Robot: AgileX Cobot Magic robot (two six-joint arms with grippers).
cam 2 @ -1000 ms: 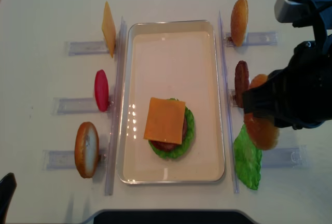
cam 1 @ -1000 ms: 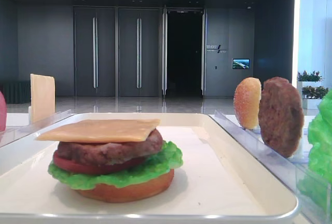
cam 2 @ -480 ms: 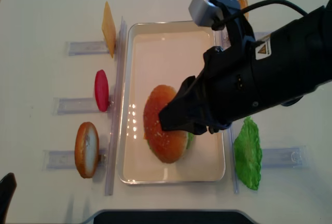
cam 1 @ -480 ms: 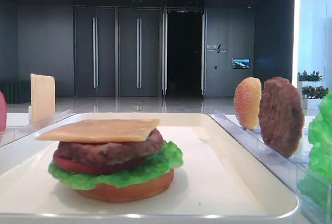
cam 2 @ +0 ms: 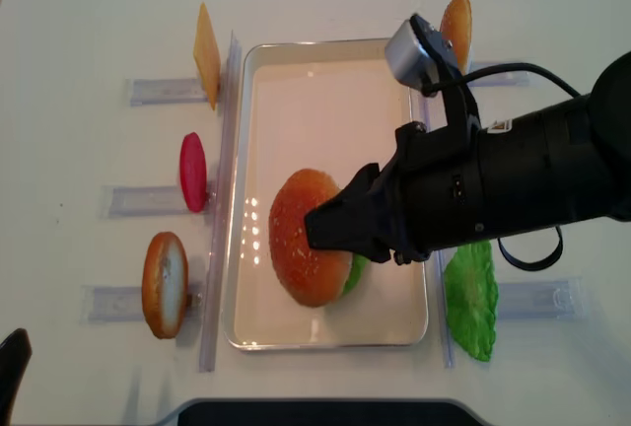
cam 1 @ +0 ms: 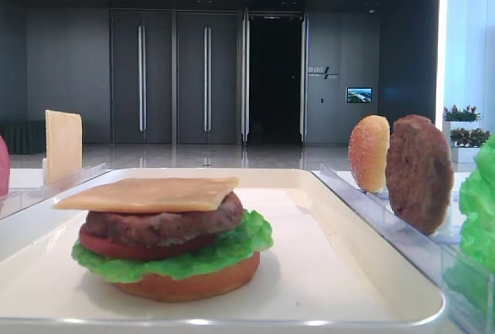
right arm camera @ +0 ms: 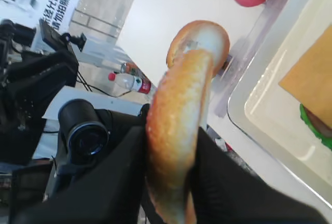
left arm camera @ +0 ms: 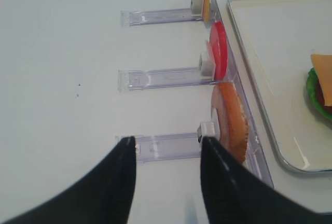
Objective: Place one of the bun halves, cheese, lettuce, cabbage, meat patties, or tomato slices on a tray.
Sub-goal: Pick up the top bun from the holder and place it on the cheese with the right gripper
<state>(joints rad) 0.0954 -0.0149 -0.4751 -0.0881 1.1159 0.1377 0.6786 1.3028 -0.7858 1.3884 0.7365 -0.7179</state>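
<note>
My right gripper [cam 2: 330, 234] is shut on the sesame-speckled bun top [cam 2: 304, 239], gripping it edge-on [right arm camera: 179, 115] above the white tray [cam 2: 325, 81]. Below it a stack stands on the tray [cam 1: 325, 272]: flat bottom bun [cam 1: 189, 284], lettuce [cam 1: 232, 249], tomato slice [cam 1: 108, 247], meat patty [cam 1: 166, 224], and cheese [cam 1: 151, 193] on top. From overhead the bun hides most of the stack; only a lettuce edge [cam 2: 355, 268] shows. My left gripper [left arm camera: 167, 143] hovers open and holds nothing over the table beside the left racks.
The left clear racks hold a cheese slice [cam 2: 206, 51], a tomato slice [cam 2: 193, 172] and a bun half [cam 2: 165, 283]. On the right are another bun half [cam 2: 455, 24], a meat patty [cam 1: 418, 172] and a lettuce leaf [cam 2: 471, 298]. My right arm covers the tray's right rim.
The right arm swung the bun top from beside the right racks leftward over the tray, and it now hangs above the stack. The left gripper did not move.
</note>
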